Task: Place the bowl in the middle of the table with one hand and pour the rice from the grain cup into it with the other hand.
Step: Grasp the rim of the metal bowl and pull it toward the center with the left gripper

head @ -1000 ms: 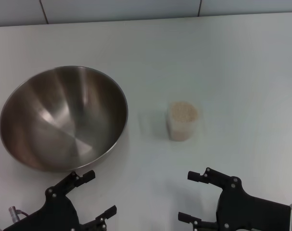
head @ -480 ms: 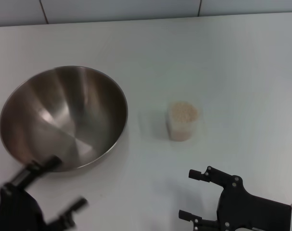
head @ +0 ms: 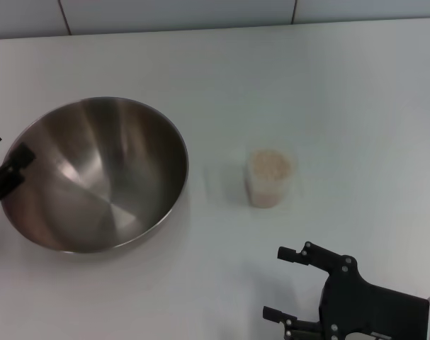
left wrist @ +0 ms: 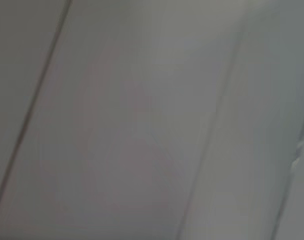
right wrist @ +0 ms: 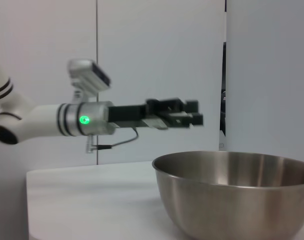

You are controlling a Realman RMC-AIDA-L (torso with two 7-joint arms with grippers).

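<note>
while the left hand (right wrist: pixel 192 119) hovers over the bowl (head: pixel 94 173), nothing blocks it.

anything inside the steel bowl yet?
No. The bowl shows only bare brushed steel inside. The rice is all in the grain cup. The left gripper hangs above the bowl's rim, not inside.

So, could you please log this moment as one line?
left gripper: above bowl rim | right gripper: open, parked | grain cup: full, untouched

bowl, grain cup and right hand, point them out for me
bowl (head: pixel 94 177), head view, shiny inner wall
grain cup (head: pixel 269 178), head view, clear side under the rice
right hand (head: pixel 280 283), head view, midway between its fingertips
</note>
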